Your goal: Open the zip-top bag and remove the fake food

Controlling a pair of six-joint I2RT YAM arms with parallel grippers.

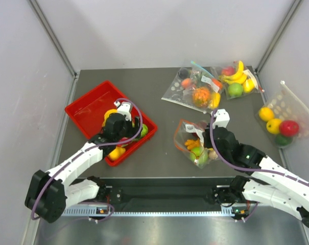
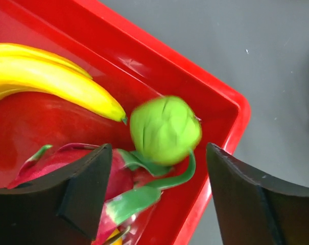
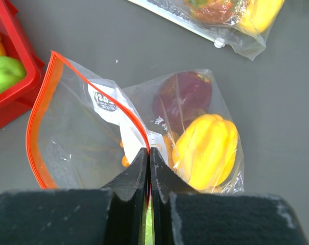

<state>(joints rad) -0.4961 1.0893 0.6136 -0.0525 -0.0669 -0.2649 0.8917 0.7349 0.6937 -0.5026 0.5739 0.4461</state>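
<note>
The zip-top bag (image 1: 195, 139) lies at mid-table with its orange-red zip mouth spread open. My right gripper (image 1: 214, 122) is shut on the zip strip (image 3: 149, 150) beside the white label (image 3: 105, 99). Inside the bag (image 3: 77, 138) I see a yellow piece (image 3: 208, 150), a dark purple piece (image 3: 184, 94) and orange bits. My left gripper (image 1: 129, 124) hangs open over the red tray (image 1: 88, 99). A blurred green apple (image 2: 164, 130) is falling into the tray just beyond its open jaws (image 2: 157, 194), touching neither finger.
The red tray (image 2: 195, 76) holds a long banana (image 2: 52, 76) and a pink dragon fruit (image 2: 93, 173). Three other fruit bags lie at the back (image 1: 195, 89), back right (image 1: 238, 79) and right edge (image 1: 282, 120). Grey walls enclose the table.
</note>
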